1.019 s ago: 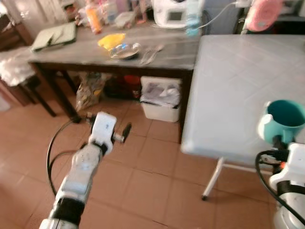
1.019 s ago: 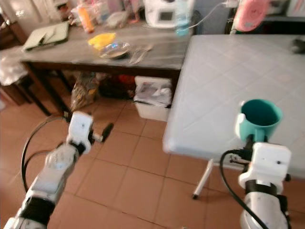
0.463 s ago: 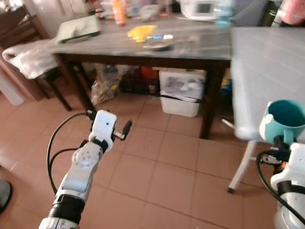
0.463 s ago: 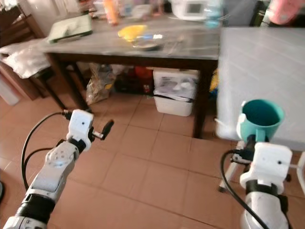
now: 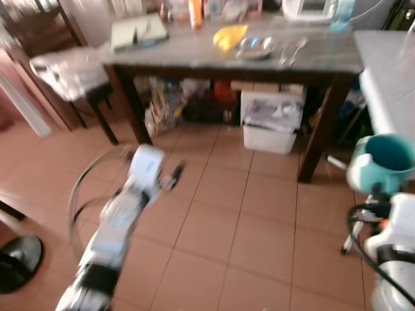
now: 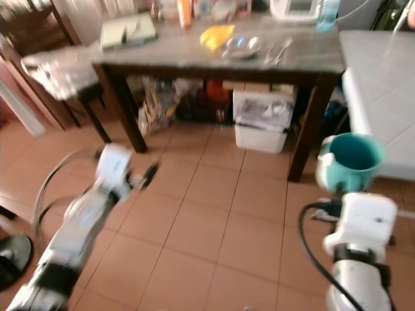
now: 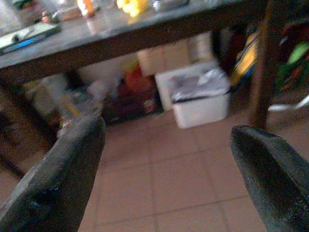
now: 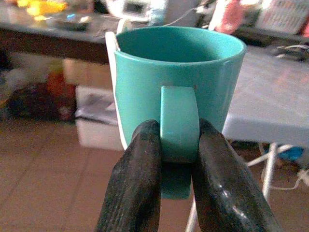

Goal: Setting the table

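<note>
Now your view has swung left to the dark worktop (image 5: 194,55); your right end effector (image 8: 176,159) still pinches the cup (image 8: 178,77), left end effector (image 7: 164,159) spread empty.

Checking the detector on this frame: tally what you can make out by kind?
Teal mugs: 1, held by the right pincer
Tables: 2 (dark, white)
White bins: 1
Orange bottles: 1
Shallow dishes: 1
Total: 6

The left arm (image 5: 120,223) is smeared by motion blur; items on the dark worktop (image 5: 194,52) can still be identified.
</note>
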